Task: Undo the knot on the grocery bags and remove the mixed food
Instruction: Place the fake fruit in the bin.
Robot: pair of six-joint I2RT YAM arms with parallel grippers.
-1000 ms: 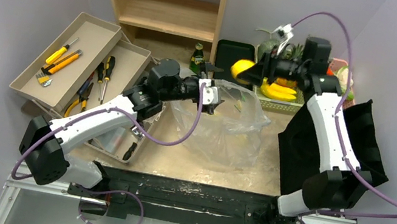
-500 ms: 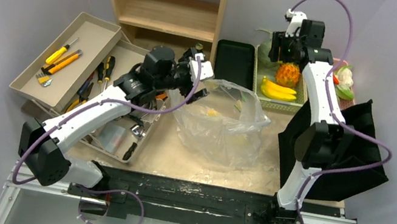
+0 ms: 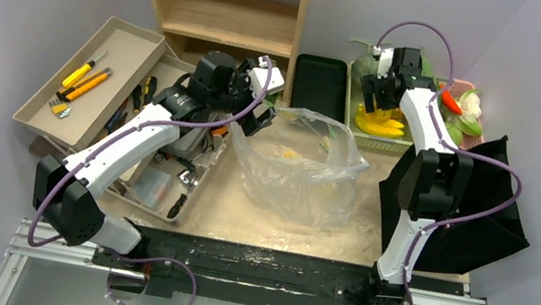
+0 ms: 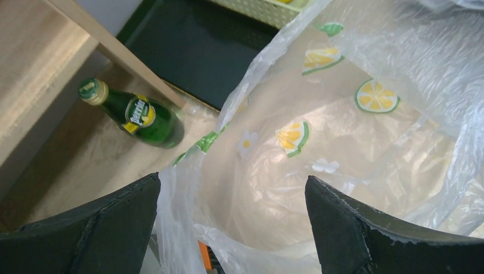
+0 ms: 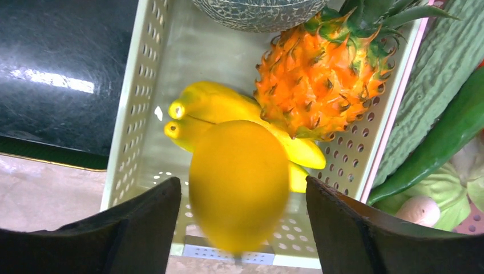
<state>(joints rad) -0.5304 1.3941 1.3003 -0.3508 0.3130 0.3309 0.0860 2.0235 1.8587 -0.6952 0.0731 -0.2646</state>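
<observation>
Yellow oval citrus fruit [image 5: 238, 171] shows blurred between the right gripper's [image 5: 242, 181] spread jaws, a gap on either side, touching neither finger. Below it sits a pale perforated plastic basket [image 5: 134, 131] holding yellow bananas [image 5: 211, 105], an orange pineapple [image 5: 311, 85] and a netted green melon [image 5: 257, 11]; a long green cucumber [image 5: 445, 131] lies just beyond its rim. The left gripper [image 4: 233, 180], jaws wide apart, hangs over the open mouth of the thin see-through plastic bag [image 4: 342, 142] mid-table, pinching nothing. A green glass bottle [image 4: 142, 114] lies outside that bag, beside the flat black rectangular tray [image 3: 319, 81]. The floppy black cloth bag [image 3: 486, 199] slumps at right.
</observation>
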